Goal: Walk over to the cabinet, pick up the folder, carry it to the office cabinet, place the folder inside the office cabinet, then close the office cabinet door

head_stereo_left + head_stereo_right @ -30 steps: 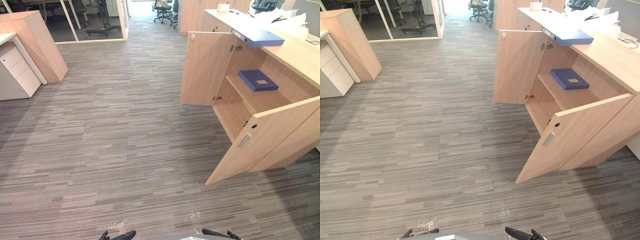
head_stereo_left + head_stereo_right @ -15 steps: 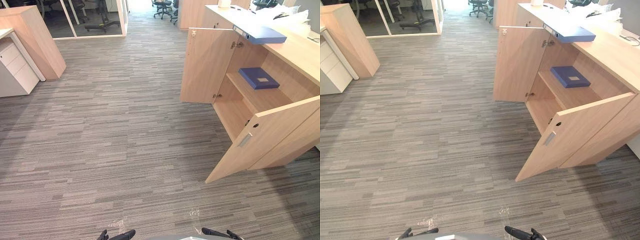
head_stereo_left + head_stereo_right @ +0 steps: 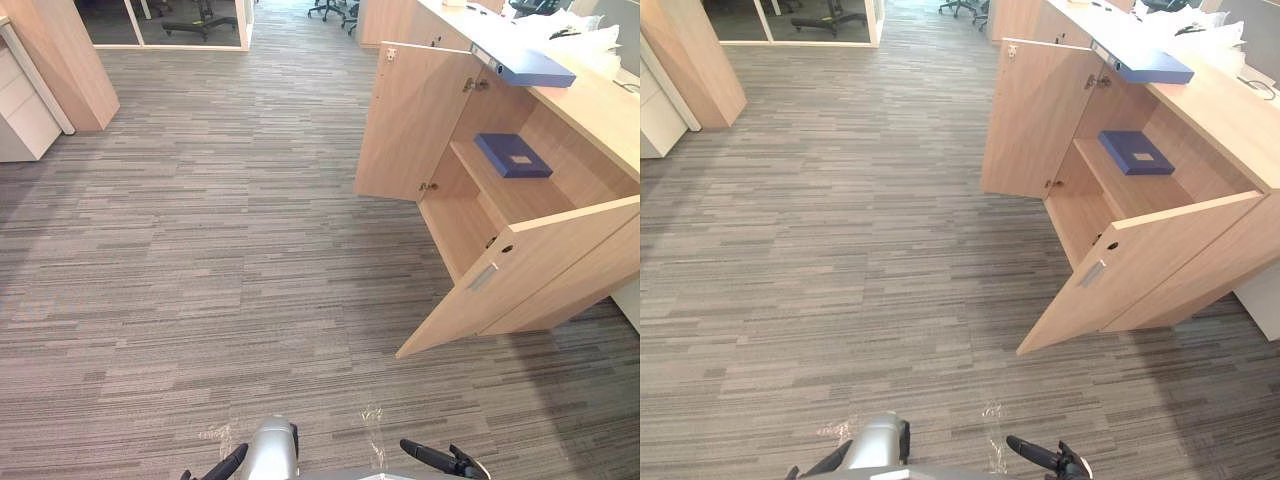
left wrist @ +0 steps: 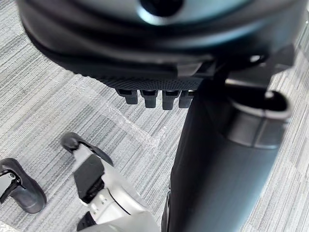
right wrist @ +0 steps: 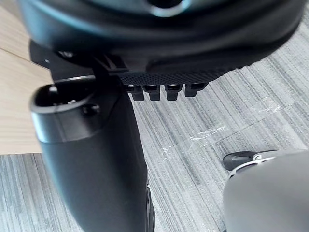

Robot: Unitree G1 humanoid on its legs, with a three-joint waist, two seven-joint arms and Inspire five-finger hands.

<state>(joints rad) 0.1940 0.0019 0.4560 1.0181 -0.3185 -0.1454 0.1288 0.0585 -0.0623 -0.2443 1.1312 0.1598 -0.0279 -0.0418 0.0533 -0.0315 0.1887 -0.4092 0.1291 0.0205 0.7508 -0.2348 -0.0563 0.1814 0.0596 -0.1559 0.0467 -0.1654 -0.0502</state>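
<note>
Fingers (image 4: 147, 98) empty; two folders (image 3: 512, 155) (image 3: 530, 68)

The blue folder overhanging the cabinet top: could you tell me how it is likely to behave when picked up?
The blue folder probably stays stiff: its overhanging end shows no sag past the cabinet top. Its thick spine suggests some weight if filled; its contents are hidden. The smooth-looking cover may slip, so a push could slide it off the edge.

Office cabinet (image 3: 590, 105) at right, folder (image 3: 512, 155) on its inner shelf, second folder (image 3: 525, 66) on top, drawer unit (image 3: 25, 110) far left
</note>
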